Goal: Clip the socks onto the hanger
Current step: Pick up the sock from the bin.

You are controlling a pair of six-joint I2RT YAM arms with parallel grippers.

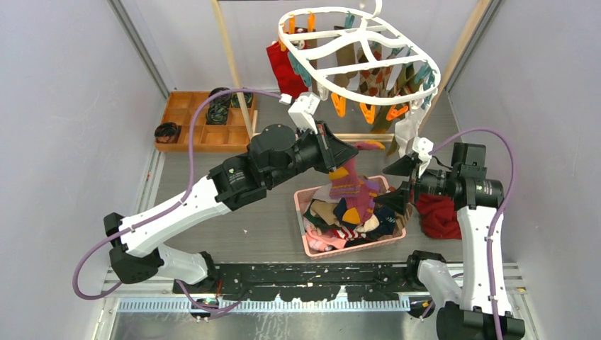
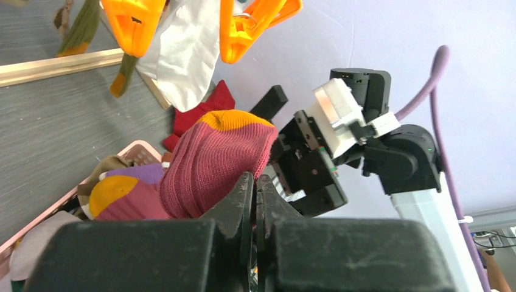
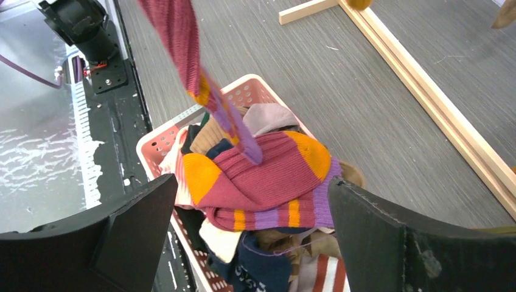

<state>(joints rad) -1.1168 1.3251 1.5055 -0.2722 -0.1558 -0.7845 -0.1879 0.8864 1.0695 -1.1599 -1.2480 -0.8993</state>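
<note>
My left gripper [image 1: 346, 158] is shut on the foot of a maroon sock [image 1: 341, 178] with orange and purple bands, which hangs down into the pink basket [image 1: 312, 249]. In the left wrist view the jaws [image 2: 255, 182] pinch the maroon sock [image 2: 213, 158]. Orange pegs [image 2: 134, 24] hang just above. My right gripper [image 1: 398, 183] is open over the basket's right side. In the right wrist view its fingers [image 3: 140, 225] straddle a matching striped sock [image 3: 261, 182] on the pile, and the held sock [image 3: 182, 42] dangles in front. The white hanger [image 1: 322, 10] hangs behind with several socks clipped on.
The pink basket [image 3: 158, 143] holds several mixed socks. A red cloth [image 1: 439, 216] lies to its right under the right arm. A wooden tray [image 1: 205, 120] with black rolls sits at the back left. Wooden rack posts [image 1: 230, 64] flank the hanger.
</note>
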